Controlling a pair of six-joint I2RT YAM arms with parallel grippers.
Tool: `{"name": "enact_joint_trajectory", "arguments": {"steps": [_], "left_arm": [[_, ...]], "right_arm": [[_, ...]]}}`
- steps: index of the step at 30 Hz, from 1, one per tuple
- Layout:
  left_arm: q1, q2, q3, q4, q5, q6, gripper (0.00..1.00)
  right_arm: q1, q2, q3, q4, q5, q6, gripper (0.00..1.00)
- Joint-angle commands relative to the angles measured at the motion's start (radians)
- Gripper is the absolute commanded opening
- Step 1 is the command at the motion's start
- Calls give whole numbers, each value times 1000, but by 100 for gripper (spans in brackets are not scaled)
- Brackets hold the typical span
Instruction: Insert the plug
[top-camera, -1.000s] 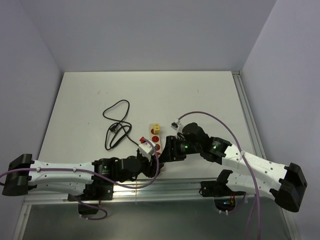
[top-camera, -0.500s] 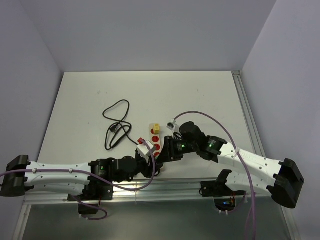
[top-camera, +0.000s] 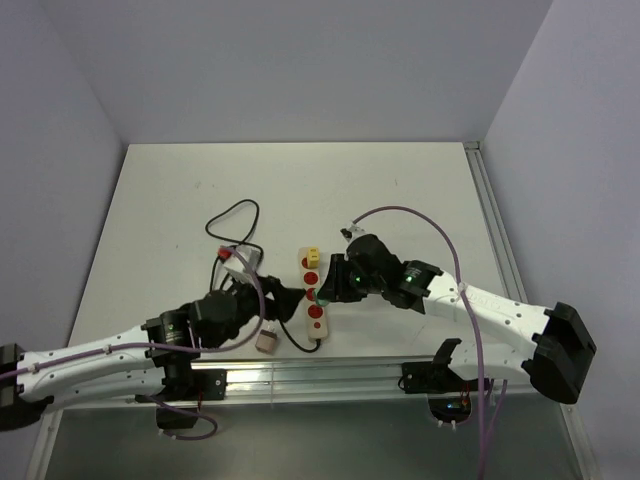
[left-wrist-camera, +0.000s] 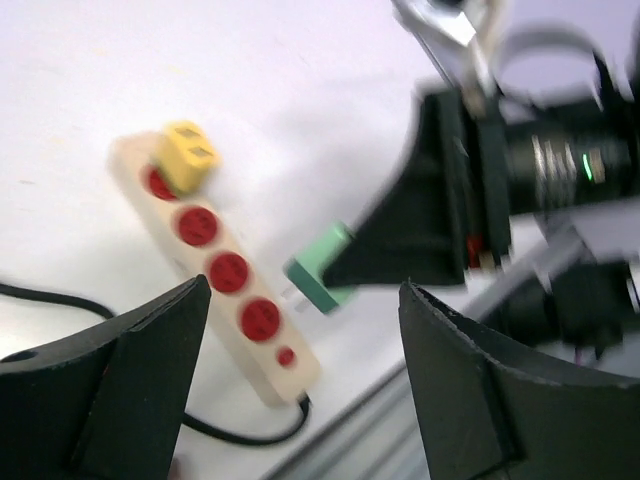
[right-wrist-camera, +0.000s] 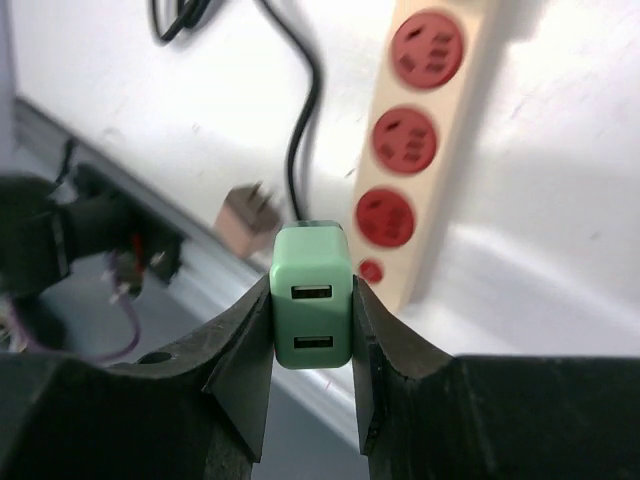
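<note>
While the green plug (right-wrist-camera: 311, 300) is pinched on both sides by the right hand (top-camera: 330, 287), its two USB ports are turned back toward the wrist camera and its prongs are hidden. It's a firm grip: the fingers are closed flat against the plug's sides, with nothing else caught between them.

The plug is carried well above the counter, just beside the strip (top-camera: 316, 318), at the strip's right edge about halfway along. Plug and strip are not touching. The strip is laid lengthwise on the counter (top-camera: 400, 190), running from far to near. Its far socket is taken by a yellow plug (top-camera: 313, 253), and the red sockets in front of that are seen bare, with a small red button at the near end.

Over on the other side, the left hand (left-wrist-camera: 303, 290) is spread wide and nothing is held in it. It is pointed at the strip from the left, and the green plug is framed between its two fingers in the wrist view.

A beige plug (top-camera: 267, 340) is seen lying near the counter's near edge, just left of the strip's near end. A black cable (top-camera: 232, 215) is looped farther back on the left.
</note>
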Motion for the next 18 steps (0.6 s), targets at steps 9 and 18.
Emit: {"name": "enact_joint_trajectory", "arguments": {"steps": [9, 18], "left_arm": [[584, 195, 86, -25, 397, -181, 77], [827, 554, 148, 250, 720, -206, 66]], "right_arm": [[0, 289, 223, 1, 341, -81, 0], [6, 409, 304, -33, 415, -97, 0]]}}
